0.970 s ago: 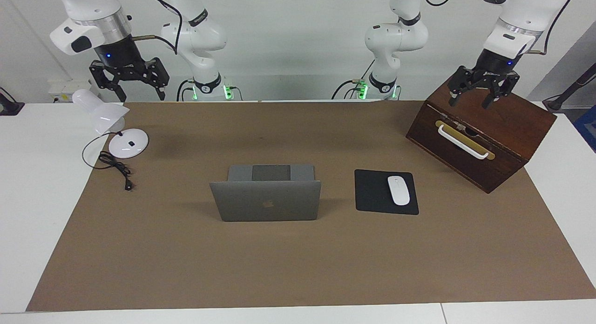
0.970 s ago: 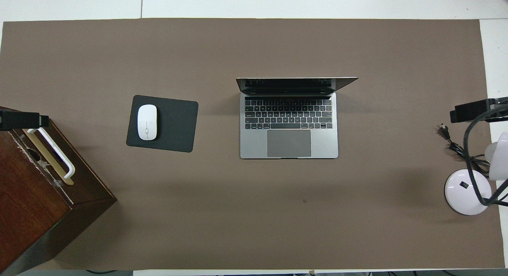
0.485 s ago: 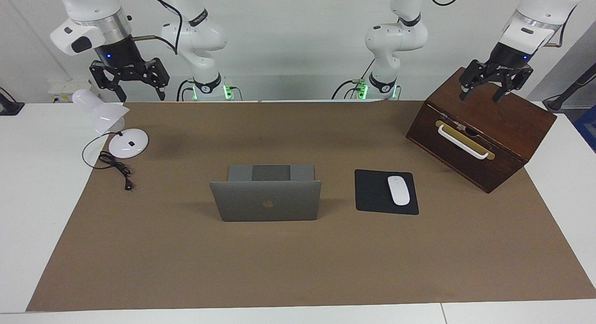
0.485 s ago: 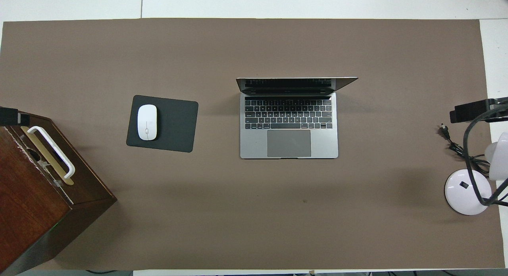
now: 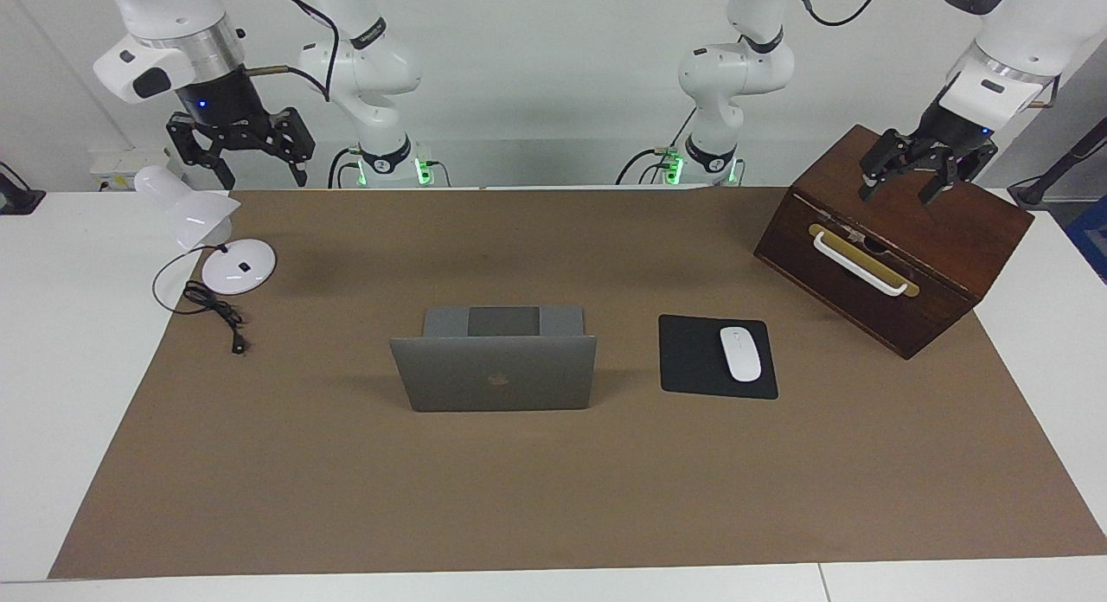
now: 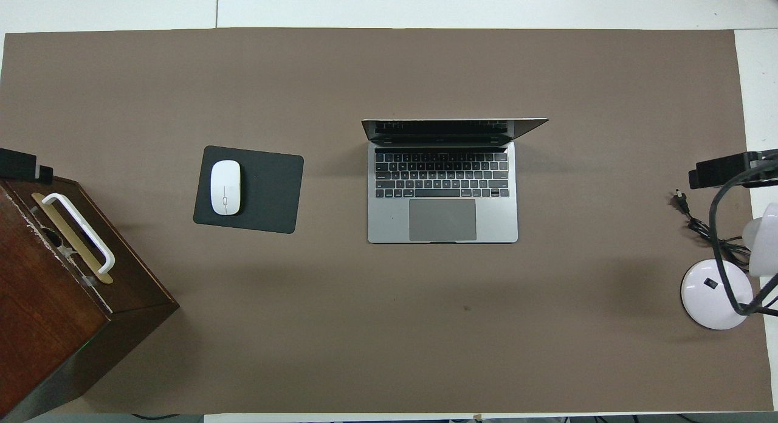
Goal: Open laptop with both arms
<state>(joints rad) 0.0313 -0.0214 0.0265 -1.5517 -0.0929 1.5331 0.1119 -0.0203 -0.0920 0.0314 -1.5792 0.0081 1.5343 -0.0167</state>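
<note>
The silver-grey laptop (image 5: 493,374) stands open in the middle of the brown mat, its lid upright with the dark logo facing away from the robots. The overhead view shows its keyboard deck (image 6: 442,192) and dark trackpad. My left gripper (image 5: 901,187) hangs open over the top of the wooden box, holding nothing; only its tip (image 6: 18,165) shows from above. Over the desk lamp, my right gripper (image 5: 259,175) is also open and holds nothing, with its tip (image 6: 723,169) at the view's edge. Both grippers are well apart from the laptop.
A dark wooden box (image 5: 899,256) with a white handle stands at the left arm's end. A black mouse pad (image 5: 692,360) with a white mouse (image 5: 740,353) lies beside the laptop. A white desk lamp (image 5: 207,230) and its black cable (image 5: 216,312) sit at the right arm's end.
My left gripper has drifted outward over the wooden box, toward its own end of the table. The right gripper and the laptop have not visibly moved.
</note>
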